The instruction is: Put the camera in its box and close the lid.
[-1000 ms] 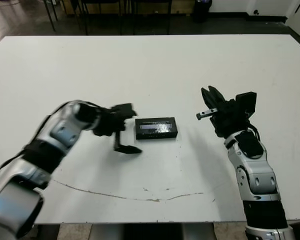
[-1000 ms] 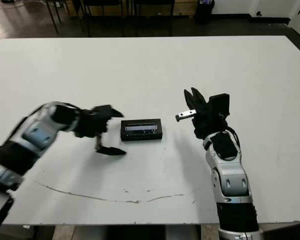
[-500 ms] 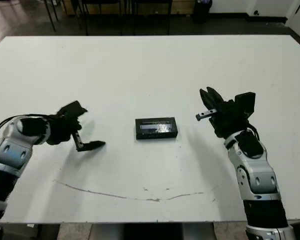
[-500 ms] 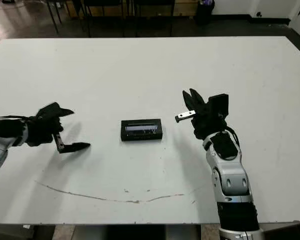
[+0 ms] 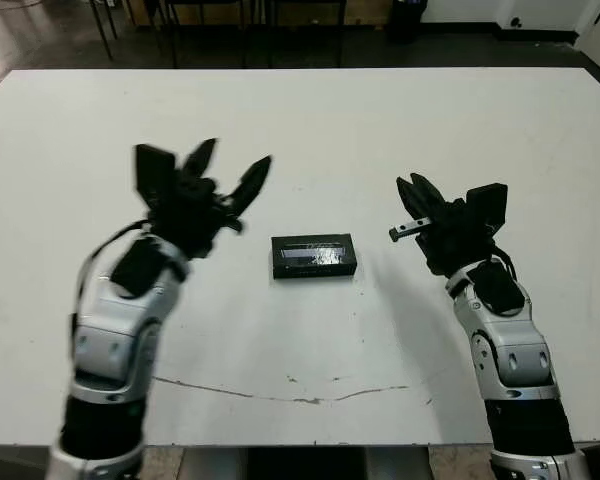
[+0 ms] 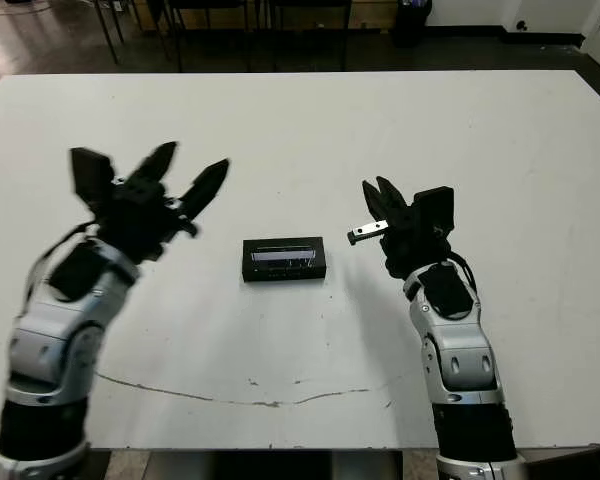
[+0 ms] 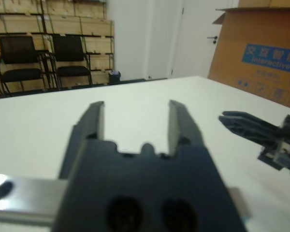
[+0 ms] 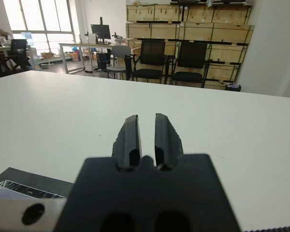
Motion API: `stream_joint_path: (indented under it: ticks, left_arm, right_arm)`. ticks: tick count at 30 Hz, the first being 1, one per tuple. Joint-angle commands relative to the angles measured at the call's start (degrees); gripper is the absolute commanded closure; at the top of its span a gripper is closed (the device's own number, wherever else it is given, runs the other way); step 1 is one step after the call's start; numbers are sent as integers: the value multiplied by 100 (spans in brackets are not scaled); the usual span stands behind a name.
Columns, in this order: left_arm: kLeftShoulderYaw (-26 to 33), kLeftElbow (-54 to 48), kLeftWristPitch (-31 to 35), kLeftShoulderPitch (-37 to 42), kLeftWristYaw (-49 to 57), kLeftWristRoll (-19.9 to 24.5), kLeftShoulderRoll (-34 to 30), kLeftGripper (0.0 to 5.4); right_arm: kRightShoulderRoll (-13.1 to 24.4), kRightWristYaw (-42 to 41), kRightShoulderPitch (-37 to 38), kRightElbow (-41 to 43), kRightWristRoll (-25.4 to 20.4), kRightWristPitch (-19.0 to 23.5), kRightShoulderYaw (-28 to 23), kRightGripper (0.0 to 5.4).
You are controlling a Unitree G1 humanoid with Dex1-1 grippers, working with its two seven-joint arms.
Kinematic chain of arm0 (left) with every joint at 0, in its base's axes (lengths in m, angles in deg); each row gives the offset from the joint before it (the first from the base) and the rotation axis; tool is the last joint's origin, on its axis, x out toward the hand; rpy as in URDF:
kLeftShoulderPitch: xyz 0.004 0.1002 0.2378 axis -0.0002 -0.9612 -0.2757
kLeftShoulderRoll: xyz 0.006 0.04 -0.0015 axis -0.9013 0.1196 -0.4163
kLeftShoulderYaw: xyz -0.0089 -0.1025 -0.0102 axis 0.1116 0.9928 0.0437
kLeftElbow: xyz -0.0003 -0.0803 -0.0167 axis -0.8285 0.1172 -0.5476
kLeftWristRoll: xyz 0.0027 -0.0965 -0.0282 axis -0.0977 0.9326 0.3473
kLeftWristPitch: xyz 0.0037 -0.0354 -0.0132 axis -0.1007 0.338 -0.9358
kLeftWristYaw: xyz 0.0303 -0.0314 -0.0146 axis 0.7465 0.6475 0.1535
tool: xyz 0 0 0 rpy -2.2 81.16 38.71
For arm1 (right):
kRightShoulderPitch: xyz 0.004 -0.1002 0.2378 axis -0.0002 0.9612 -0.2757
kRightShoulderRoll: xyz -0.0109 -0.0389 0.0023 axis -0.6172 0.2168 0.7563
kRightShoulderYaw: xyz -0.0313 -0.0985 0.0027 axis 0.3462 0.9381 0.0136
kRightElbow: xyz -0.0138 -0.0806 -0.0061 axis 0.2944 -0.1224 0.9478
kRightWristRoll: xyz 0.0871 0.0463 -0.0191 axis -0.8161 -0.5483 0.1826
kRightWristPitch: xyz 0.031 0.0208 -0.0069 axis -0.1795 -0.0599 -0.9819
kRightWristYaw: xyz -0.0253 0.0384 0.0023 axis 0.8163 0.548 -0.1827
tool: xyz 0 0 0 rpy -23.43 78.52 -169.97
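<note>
Box (image 5: 313, 257) is seen lying flat near the middle of the white table (image 5: 310, 130), between the two arms; its top shows a glossy grey-blue strip. The left gripper (image 5: 230, 172) is raised above the table, fingers spread wide, nothing held. The right gripper (image 5: 417, 193) is raised too, fingers nearly together, empty.

Small rectangular box (image 5: 313, 257): black, glossy grey-blue strip on top. Table (image 5: 310, 130): white, thin dark scuff line near front edge. Both two-fingered grippers: black; forearms silver-grey.
</note>
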Motion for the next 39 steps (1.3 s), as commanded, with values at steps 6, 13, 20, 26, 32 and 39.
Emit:
stream_joint_path:
  ticks: [6,13,20,26,32,39]
  left_arm:
    - [-770,812,322,123,194,-437,143,538]
    - [-1303,1680,237,111,216,-818,263,538]
    - [-1863,1974,555,-105,40,-1259,28,538]
    - [-2190,1748,1055,-344,-348,-1395,-249,538]
    - [-2302,995,1082,-619,-826,-1336,-712,538]
    - [-852,-261,728,-791,-1042,-621,-885,538]
  right_arm:
    - [48,90,143,-26,131,-111,13,540]
    - [-12,130,152,-31,107,-48,-21,540]
    - [-59,163,112,-16,-2,45,-83,540]
    - [-67,182,50,-23,-1,101,-88,540]
    - [-70,157,-4,-72,17,45,-58,540]
    - [-85,167,-38,-104,-2,28,-80,540]
